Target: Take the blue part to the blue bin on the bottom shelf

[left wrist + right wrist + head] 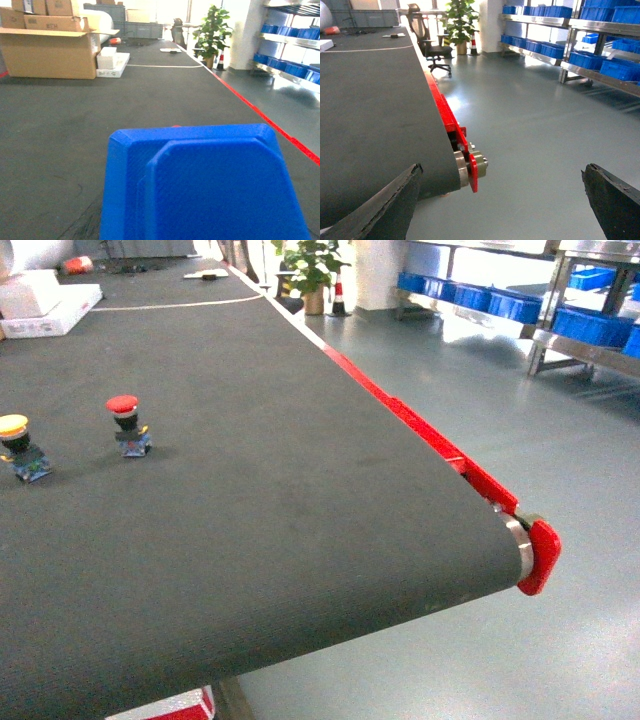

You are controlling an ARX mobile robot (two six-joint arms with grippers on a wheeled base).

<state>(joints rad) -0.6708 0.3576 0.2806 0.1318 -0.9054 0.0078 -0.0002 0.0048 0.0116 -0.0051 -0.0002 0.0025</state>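
Observation:
The blue part (210,185) fills the lower half of the left wrist view, a broad blue plastic piece with a raised stepped face, held just above the dark conveyor belt (75,125). It hides my left gripper's fingers. My right gripper (500,200) is open and empty beside the belt's end, above the grey floor, its dark fingertips (385,205) wide apart. Blue bins (590,325) sit on steel racks across the floor, on a low shelf tier (590,352). Neither gripper shows in the head view.
A red-capped button (128,425) and a yellow-capped one (22,448) stand on the belt at left. The belt ends at a roller with a red guard (540,555). Cardboard boxes (50,50), a potted plant (312,270) and an office chair (427,37) stand farther off.

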